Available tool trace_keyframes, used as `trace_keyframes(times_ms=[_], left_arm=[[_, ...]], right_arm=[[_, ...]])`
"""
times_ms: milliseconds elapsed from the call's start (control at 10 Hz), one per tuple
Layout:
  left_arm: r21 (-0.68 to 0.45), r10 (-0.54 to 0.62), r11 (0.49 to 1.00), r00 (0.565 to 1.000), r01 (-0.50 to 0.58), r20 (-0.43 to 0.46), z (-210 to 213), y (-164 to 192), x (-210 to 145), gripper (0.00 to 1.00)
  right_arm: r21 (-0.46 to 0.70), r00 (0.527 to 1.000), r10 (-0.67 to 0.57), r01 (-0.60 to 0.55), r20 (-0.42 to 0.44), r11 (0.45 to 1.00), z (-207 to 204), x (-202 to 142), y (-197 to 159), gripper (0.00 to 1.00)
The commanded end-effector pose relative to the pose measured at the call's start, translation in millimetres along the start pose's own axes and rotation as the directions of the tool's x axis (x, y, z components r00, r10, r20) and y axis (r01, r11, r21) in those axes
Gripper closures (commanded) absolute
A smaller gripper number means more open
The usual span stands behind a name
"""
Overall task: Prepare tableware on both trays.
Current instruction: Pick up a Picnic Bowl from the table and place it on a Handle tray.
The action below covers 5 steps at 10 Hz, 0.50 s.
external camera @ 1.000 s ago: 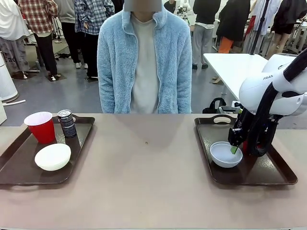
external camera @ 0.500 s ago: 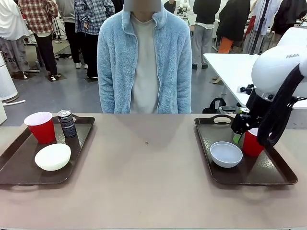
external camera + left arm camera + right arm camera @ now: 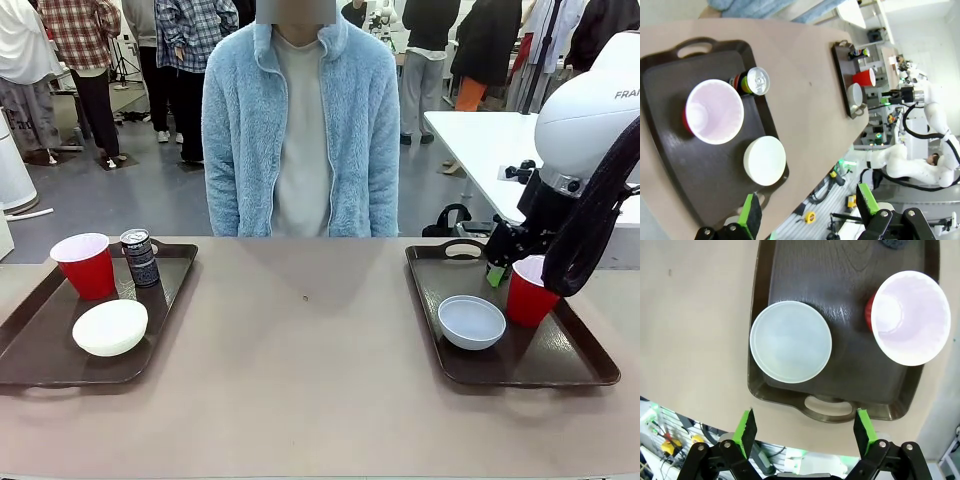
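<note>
Both our grippers (image 3: 807, 212) (image 3: 805, 432) gape empty; the red cup (image 3: 910, 317), at the bowl's (image 3: 790, 341) three o'clock, looks light and crushable, so we grip its rim gently.

Both dark brown trays (image 3: 840, 270) look like glossy wood-grain plastic; the 2 red cups (image 3: 910, 317) and pale bowls (image 3: 790, 341) are smooth plastic, the can (image 3: 754, 81) shiny metal, the tabletop (image 3: 300, 380) matt tan
</note>
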<state>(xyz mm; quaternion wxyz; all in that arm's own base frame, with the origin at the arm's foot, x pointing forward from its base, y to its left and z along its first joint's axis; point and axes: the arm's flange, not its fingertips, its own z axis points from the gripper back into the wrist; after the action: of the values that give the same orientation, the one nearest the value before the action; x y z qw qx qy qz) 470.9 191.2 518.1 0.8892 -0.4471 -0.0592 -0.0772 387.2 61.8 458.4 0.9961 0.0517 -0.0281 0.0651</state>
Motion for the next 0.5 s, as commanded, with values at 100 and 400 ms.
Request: trace_keyframes(times_ms=[100, 400], left_arm=[[0.005, -0.003, 1.000, 1.000, 0.003, -0.006, 0.9, -2.2, -1.7, 0.00], [0.005, -0.003, 1.000, 1.000, 0.003, -0.006, 0.9, -2.2, -1.7, 0.00]], right_arm=[[-0.001, 1.000, -0.003, 0.003, -0.004, 1.000, -4.6, -0.9, -1.4, 0.00], [-0.001, 1.000, -0.003, 0.003, -0.004, 1.000, -4.6, -0.9, -1.4, 0.00]])
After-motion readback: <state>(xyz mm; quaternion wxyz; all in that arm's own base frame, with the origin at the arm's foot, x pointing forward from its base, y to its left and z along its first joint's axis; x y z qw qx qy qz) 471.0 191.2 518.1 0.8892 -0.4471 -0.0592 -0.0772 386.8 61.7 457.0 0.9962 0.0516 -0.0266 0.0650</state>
